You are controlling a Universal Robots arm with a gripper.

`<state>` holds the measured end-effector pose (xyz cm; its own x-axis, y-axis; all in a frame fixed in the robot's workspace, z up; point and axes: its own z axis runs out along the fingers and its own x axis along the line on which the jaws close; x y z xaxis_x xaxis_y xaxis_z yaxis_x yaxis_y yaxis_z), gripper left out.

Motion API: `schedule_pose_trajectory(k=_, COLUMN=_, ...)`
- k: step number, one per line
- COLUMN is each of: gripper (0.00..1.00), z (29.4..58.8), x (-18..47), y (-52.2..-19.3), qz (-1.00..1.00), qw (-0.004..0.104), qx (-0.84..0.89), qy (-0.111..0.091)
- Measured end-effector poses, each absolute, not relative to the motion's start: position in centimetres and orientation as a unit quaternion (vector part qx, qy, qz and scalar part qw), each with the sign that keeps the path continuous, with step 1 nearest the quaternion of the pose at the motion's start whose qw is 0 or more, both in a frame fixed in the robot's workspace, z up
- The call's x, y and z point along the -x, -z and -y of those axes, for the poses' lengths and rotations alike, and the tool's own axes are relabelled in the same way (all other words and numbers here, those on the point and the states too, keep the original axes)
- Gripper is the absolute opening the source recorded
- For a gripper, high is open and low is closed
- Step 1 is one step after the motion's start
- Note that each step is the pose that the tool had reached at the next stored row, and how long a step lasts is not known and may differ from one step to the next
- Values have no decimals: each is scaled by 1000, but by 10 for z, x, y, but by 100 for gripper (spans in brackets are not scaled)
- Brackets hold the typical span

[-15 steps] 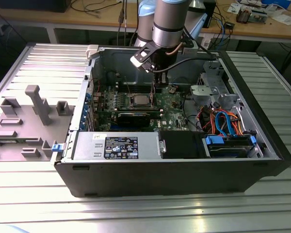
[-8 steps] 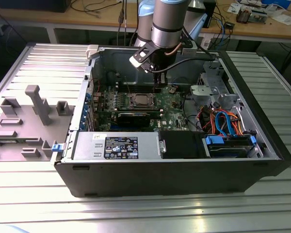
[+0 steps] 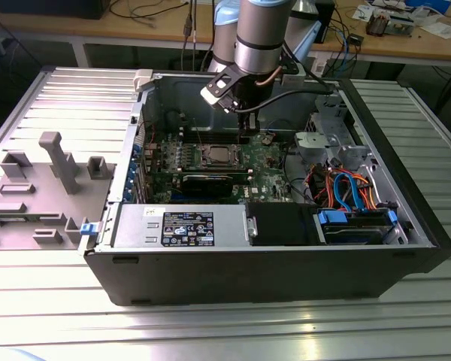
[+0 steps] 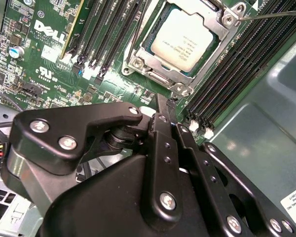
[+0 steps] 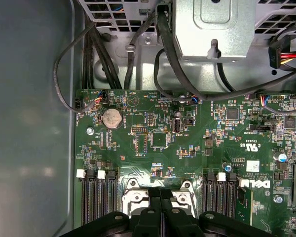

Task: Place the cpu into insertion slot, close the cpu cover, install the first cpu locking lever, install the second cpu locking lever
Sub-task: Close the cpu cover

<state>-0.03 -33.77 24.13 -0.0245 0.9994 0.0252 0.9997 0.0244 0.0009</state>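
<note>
One cpu [image 4: 185, 37] lies seated in the socket, silver top up. One cpu cover [image 4: 153, 69] lies flat around its edges. One thin metal rod [image 4: 271, 15] stands off a corner of the cover. Two banks of memory slots [image 4: 103, 39] flank the socket closely, one per side.

In the exterior view the single end effector [image 3: 246, 137] hangs at 2 o'clock from the cpu, just beyond the socket's edge. In the second wrist view its fingers [image 4: 160, 148] are pressed together, with nothing seen between them.

Open board runs from there toward 3 o'clock. The power supply [image 3: 180, 226] bounds the board at 6 o'clock. The case sits on one ribbed worktop [image 3: 210, 331].
</note>
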Motion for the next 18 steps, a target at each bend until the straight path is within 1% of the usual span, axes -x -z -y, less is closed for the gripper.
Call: schedule_pose_trajectory(k=18, gripper=11, z=339, x=10, y=-239, qz=716, qw=9, qx=698, qy=9)
